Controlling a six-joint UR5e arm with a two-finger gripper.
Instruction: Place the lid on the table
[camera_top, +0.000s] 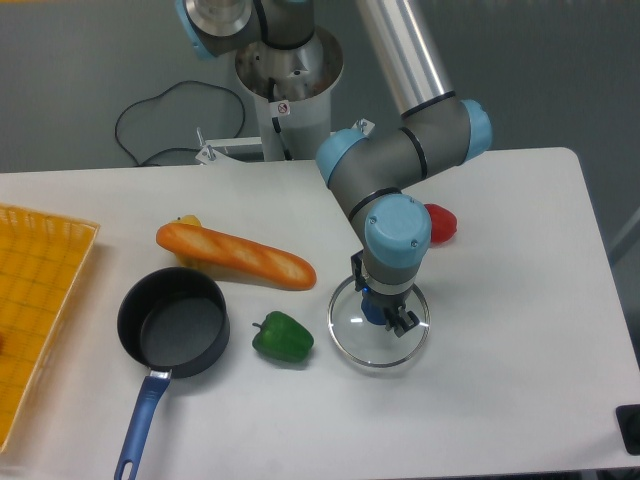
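Glass lid (378, 330) held flat or nearly so just above white worktop (500, 330), at centre, blue knob under gripper (385, 314). Jaws straddling knob, pinching it. Green pepper (282, 337) at 9 o'clock of lid, near but apart. Baguette (235, 256) at 10 o'clock, red pepper (440, 222) at 1 o'clock behind arm. Dark saucepan (172, 325) farther toward 9 o'clock, handle pointing to 6. Yellow grid tray (35, 300) at far 9 o'clock edge.
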